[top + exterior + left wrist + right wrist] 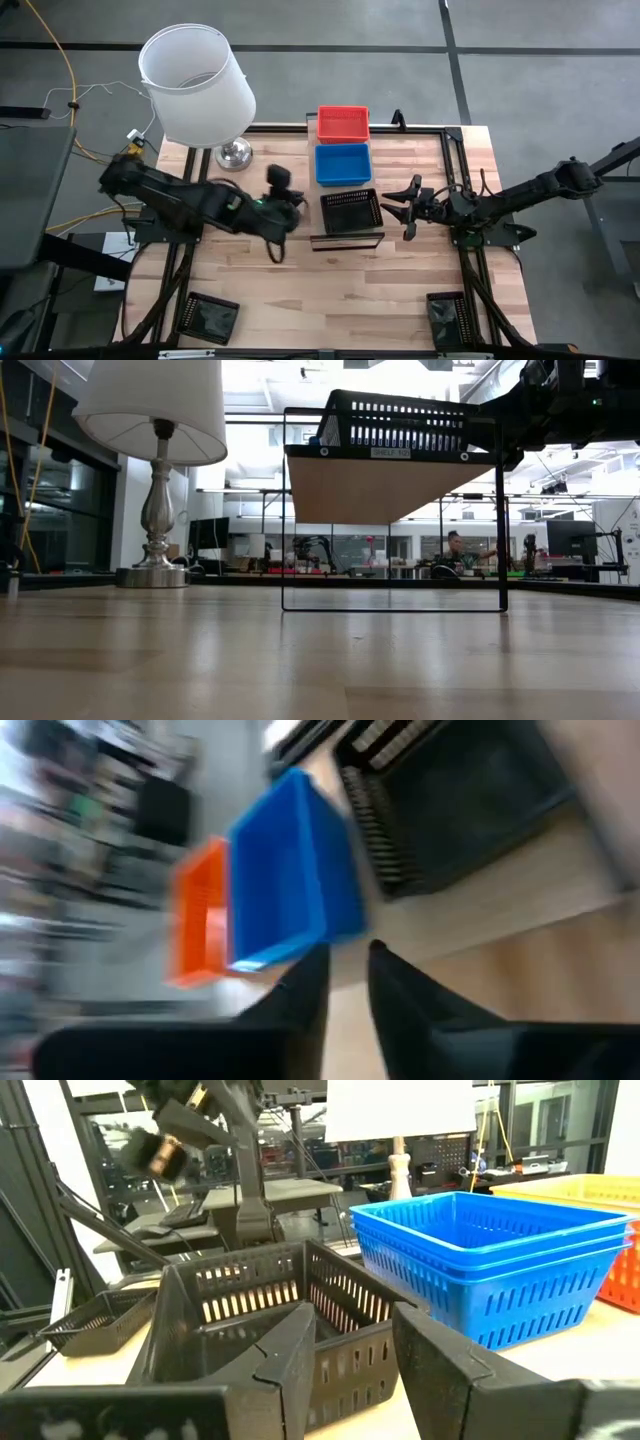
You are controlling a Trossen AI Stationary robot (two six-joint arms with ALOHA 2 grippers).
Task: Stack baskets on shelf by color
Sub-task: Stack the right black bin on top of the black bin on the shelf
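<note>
High view: you see 3 basket stacks in a row on the shelf (347,241), which stands on the butcher-block table (330,290). The red baskets (343,123) sit at the far end, the blue baskets (343,163) in the middle, touching the red, and the black basket (350,210) at the near end. Your left gripper (291,212) hangs just left of the black basket, apart from it and empty. Your right gripper (412,208) sits just right of the same basket, fingers partly open, nothing between them. A white-shaded lamp (196,85) stands at the table's far left corner.

Low view: you get the black basket (404,422) on top of the shelf plank (385,485), with a dark arm (575,405) at upper right.

Left wrist view: blurred. You can make out the 2 dark fingers (300,995) close together with a narrow gap and nothing in it; beyond them lie the blue baskets (290,870), the red baskets (200,910) and the black basket (450,800).

Right wrist view: your right fingers (285,1355) stand apart, holding nothing, just short of the black basket (260,1305). The blue baskets (490,1255), 3 nested, sit beside it.
</note>
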